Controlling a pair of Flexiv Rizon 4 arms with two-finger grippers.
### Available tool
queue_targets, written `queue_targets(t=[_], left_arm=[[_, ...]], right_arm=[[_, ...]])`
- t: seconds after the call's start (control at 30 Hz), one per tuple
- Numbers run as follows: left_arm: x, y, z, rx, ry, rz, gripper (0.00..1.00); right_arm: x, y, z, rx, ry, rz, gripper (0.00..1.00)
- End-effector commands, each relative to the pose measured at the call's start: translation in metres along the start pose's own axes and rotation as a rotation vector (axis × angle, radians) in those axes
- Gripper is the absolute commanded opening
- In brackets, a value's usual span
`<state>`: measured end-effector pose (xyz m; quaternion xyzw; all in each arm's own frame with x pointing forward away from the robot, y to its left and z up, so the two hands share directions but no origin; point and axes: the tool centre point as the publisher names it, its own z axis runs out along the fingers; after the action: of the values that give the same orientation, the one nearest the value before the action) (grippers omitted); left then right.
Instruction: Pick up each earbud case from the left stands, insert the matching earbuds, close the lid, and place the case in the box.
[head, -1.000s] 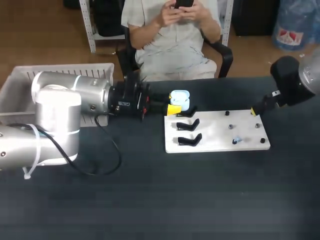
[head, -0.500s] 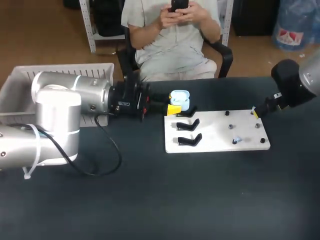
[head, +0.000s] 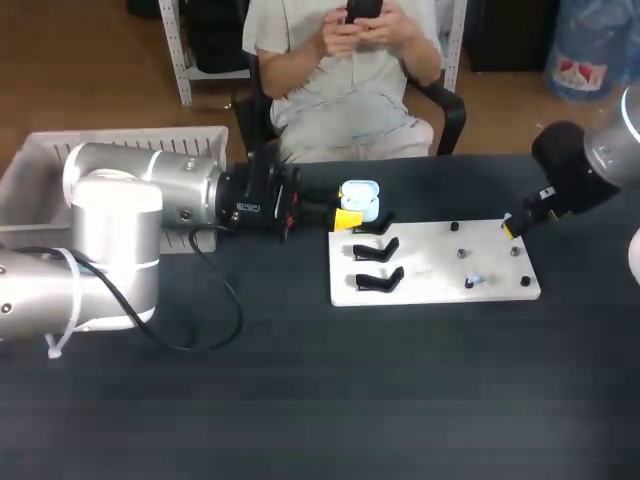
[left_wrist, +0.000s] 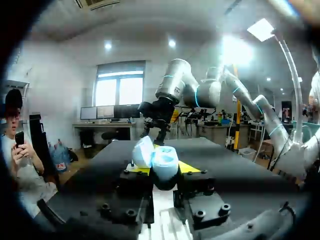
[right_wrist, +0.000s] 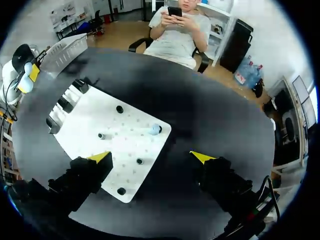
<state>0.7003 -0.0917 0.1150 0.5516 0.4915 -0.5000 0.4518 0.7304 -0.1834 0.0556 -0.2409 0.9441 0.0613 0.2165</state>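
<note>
Head view first: the box (head: 45, 165) sits at the table's 10 o'clock, and most of its inside is hidden behind the left arm (head: 150, 200), so no call on its contents. The case (head: 360, 198) is at the board's (head: 430, 285) 11 o'clock corner with its lid up. Whether buds are inside, I can't tell from here.

Left wrist view now: the left gripper (left_wrist: 162, 170) has its yellow tips pressed on both sides of the case (left_wrist: 165, 157), clamped on it, lid tipped back toward 11 o'clock. That arm lies low and level across the table, coming in from 9 o'clock and pointing toward 3.

On the board, three black stands (head: 378, 250) line the 9 o'clock side, each nearer than the last. One earbud (head: 474, 281) sits on a peg toward 4 o'clock, with other dark pegs (head: 454, 227) around it.

Over to the right arm: the right gripper (head: 512, 224) hangs at the board's 2 o'clock corner. Right wrist view has the right gripper (right_wrist: 151, 156) with fingers spread wide, nothing between them, looking down on the board's edge. The earbud (right_wrist: 155, 129) is just ahead of it, at 12 o'clock.
</note>
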Motion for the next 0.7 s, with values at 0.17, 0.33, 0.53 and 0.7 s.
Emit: queue_targets(t=[0.17,0.33,0.53,0.7], left_arm=[[0.000,-0.001,0.000,-0.005,-0.001,0.002,0.00],[0.000,-0.001,0.000,-0.005,-0.001,0.002,0.00],[0.000,-0.001,0.000,-0.005,-0.001,0.002,0.00],[0.000,-0.001,0.000,-0.005,-0.001,0.002,0.00]], right_arm=[[-0.011,-0.001,0.009,0.033,0.055,0.031,0.99],[-0.016,-0.002,0.012,0.046,0.097,0.054,0.89],[-0.020,-0.002,0.016,0.055,0.138,0.069,0.76],[-0.023,-0.001,0.021,0.064,0.182,0.077,0.76]])
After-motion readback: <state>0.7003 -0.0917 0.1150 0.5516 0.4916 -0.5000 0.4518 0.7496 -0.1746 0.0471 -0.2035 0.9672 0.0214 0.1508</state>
